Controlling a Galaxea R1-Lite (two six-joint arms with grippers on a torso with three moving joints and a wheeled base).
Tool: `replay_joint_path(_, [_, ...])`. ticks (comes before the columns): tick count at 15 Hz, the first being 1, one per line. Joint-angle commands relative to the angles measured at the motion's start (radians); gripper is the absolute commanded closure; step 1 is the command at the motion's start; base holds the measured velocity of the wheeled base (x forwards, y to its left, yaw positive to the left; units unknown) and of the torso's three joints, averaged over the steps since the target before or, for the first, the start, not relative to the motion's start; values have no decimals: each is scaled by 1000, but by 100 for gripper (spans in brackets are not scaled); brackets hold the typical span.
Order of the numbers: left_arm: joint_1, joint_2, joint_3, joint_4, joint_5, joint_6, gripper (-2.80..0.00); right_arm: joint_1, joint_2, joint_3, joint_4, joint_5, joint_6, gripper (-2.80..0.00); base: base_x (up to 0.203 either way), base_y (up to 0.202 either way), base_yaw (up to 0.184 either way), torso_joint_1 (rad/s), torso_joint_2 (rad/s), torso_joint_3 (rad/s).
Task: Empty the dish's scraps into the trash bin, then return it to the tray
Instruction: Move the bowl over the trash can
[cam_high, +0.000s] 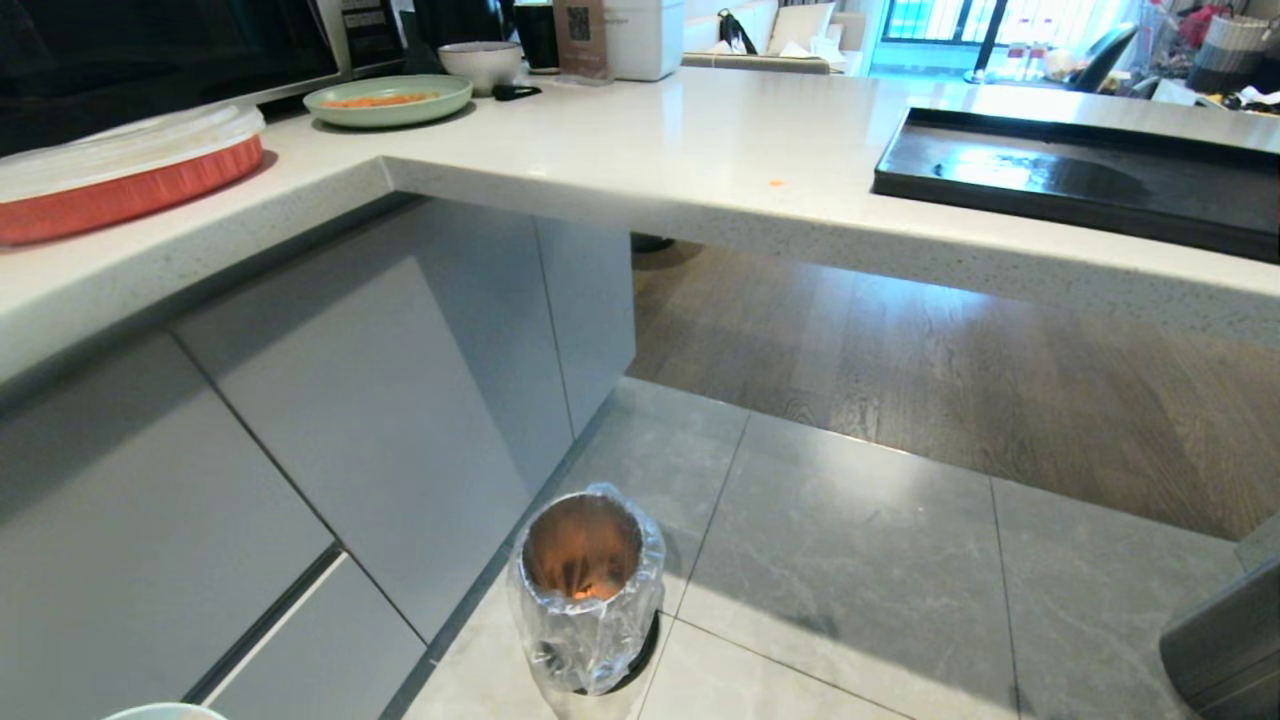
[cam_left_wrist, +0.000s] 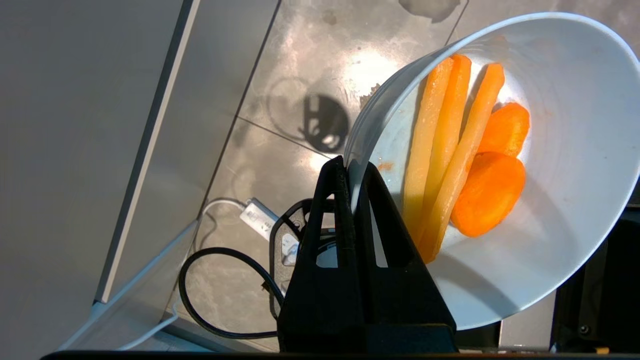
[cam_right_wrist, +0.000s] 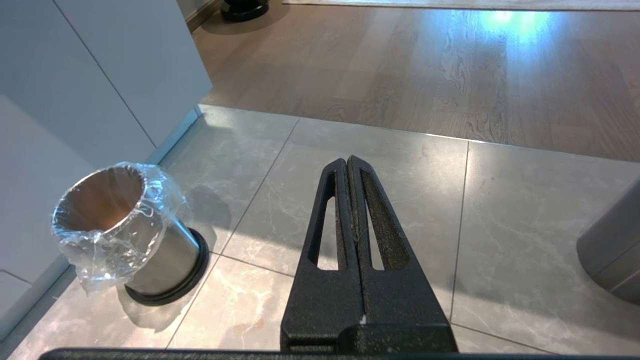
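Note:
The dish (cam_left_wrist: 550, 225), a pale bowl, hangs tilted over the floor tiles, and my left gripper (cam_left_wrist: 352, 167) is shut on its rim, one finger inside and one outside. The scraps (cam_left_wrist: 465, 160), long pale-orange sticks and two carrot slices, lie inside it. In the head view only the dish's rim (cam_high: 165, 712) peeks in at the bottom left. The trash bin (cam_high: 585, 590), lined with a crinkled clear bag, stands on the floor by the cabinet, right of the dish. The black tray (cam_high: 1080, 180) lies on the counter's right. My right gripper (cam_right_wrist: 348, 161) hangs shut and empty over the tiles, the trash bin (cam_right_wrist: 125, 230) beside it.
The counter edge (cam_high: 700, 215) overhangs the floor above the bin. On it sit a green plate (cam_high: 388, 100), a greyish bowl (cam_high: 482, 62) and a red covered dish (cam_high: 120, 175). A grey bin (cam_high: 1225, 640) stands at the right. Cables and a power strip (cam_left_wrist: 260, 217) lie on the floor.

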Motion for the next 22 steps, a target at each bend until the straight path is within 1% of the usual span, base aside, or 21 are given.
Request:
replay_joint_path(1, [-33, -47, 4, 9, 0, 0, 0, 0, 0, 0, -1, 0, -1, 0, 0, 0, 0, 0, 0, 0])
replay_joint_path(5, [-52, -37, 4, 6, 6, -2, 0, 0, 0, -1, -1, 0, -1, 0, 0, 0, 0, 0, 0, 0])
replay_joint_path(7, [-84, -47, 24, -1, 2, 1, 0, 0, 0, 1, -1, 0, 1, 0, 0, 0, 0, 0, 0, 0])
replay_joint_path(8, [-87, -54, 43, -10, 1, 7, 0, 0, 0, 0, -1, 0, 1, 0, 0, 0, 0, 0, 0, 0])
replay_joint_path(10, [-85, -55, 82, -40, -2, 50, 0, 0, 0, 0, -1, 0, 1, 0, 0, 0, 0, 0, 0, 0])
replay_joint_path(12, [-97, -30, 83, -79, -3, 60, 0, 0, 0, -1, -1, 0, 1, 0, 0, 0, 0, 0, 0, 0])
replay_joint_path(13, [-120, -20, 83, -96, -2, 59, 0, 0, 0, 0, -1, 0, 1, 0, 0, 0, 0, 0, 0, 0])
replay_joint_path(15, [-139, 15, 79, -108, -3, 59, 0, 0, 0, 1, -1, 0, 1, 0, 0, 0, 0, 0, 0, 0])
replay_joint_path(17, [-157, 47, 63, -109, -20, 59, 0, 0, 0, 0, -1, 0, 1, 0, 0, 0, 0, 0, 0, 0])
replay_joint_path(22, [-223, 153, -14, -109, -23, 58, 0, 0, 0, 1, -1, 0, 1, 0, 0, 0, 0, 0, 0, 0])
